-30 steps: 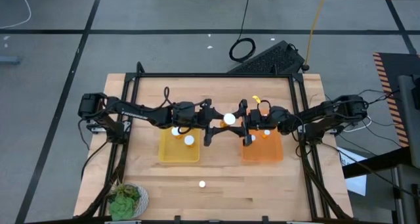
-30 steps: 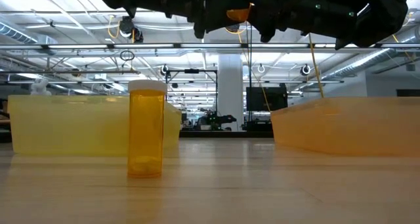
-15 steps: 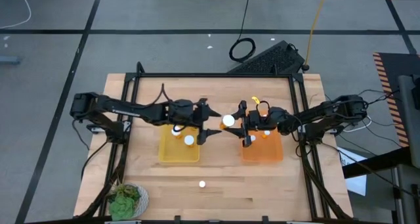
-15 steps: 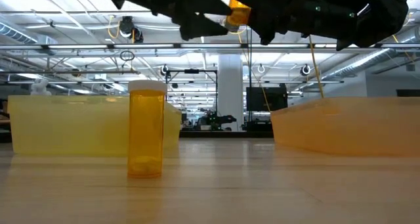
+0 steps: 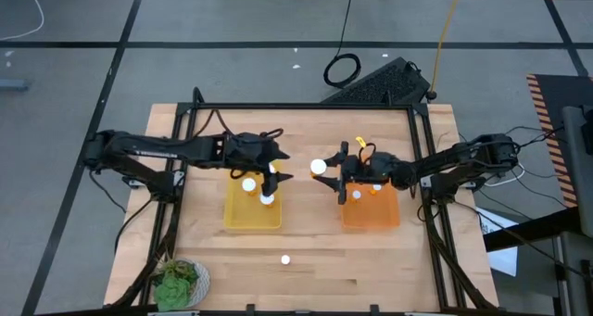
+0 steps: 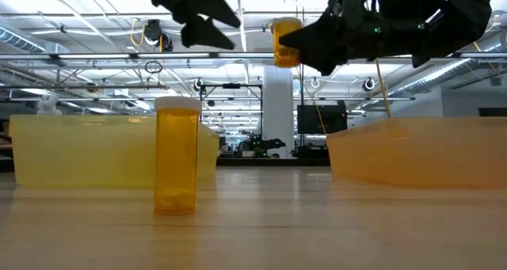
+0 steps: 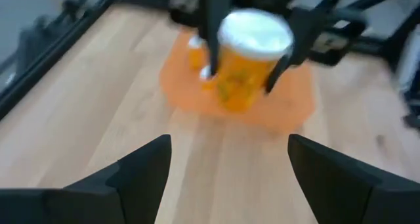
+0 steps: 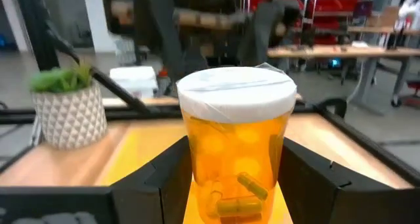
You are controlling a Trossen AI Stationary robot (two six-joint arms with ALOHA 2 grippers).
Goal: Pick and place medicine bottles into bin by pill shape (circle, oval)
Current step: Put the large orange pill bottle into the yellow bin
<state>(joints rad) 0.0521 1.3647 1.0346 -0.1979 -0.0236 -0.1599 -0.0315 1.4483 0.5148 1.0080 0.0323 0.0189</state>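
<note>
The right gripper's (image 5: 326,172) jaws are clenched on a medicine bottle (image 5: 319,168), held upright in the air between the two trays, cap on top, with oblong capsules showing through its amber wall in the right wrist view. The left gripper (image 5: 278,167) hangs over the yellow tray (image 5: 252,215), its jaws spread and holding nothing. The move turns on where the orange tray (image 5: 371,211) lies: just beside the held bottle toward the right arm's own base, so that arm is the nearer carrier. Three capped bottles (image 5: 258,192) sit in the yellow tray. A lone bottle (image 6: 177,155) stands on the wooden surface (image 5: 371,260) nearer its front edge, and nothing blocks the path.
</note>
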